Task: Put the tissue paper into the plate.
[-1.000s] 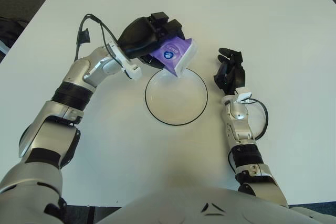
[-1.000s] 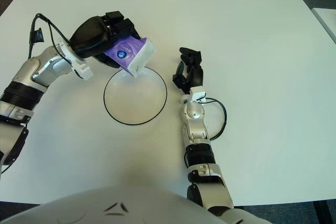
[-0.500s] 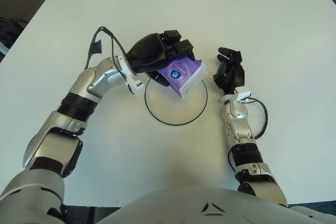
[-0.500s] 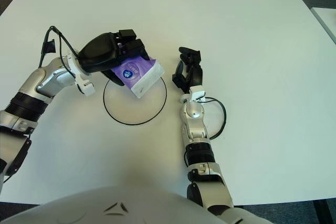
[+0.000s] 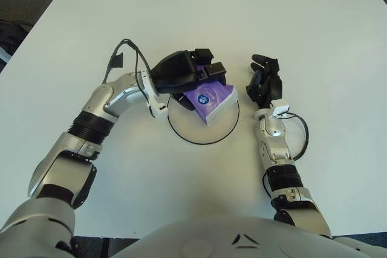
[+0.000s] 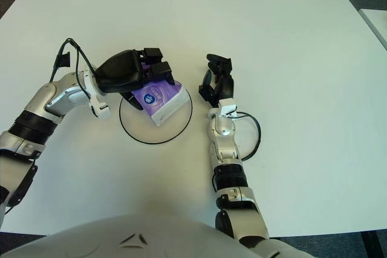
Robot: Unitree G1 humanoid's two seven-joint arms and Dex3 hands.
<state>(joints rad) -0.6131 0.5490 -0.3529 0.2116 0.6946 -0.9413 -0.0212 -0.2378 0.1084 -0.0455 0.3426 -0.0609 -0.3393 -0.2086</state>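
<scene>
The plate (image 5: 202,130) lies near the middle of the surface (image 5: 338,46). Over the plate's far half sits the tissue paper (image 5: 211,99), tilted, its near edge apparently touching the plate. The left hand (image 5: 184,75) is above the plate's far-left rim, fingers closed round the tissue paper. The right hand (image 5: 263,83) shows just right of the plate, apart from its rim.
</scene>
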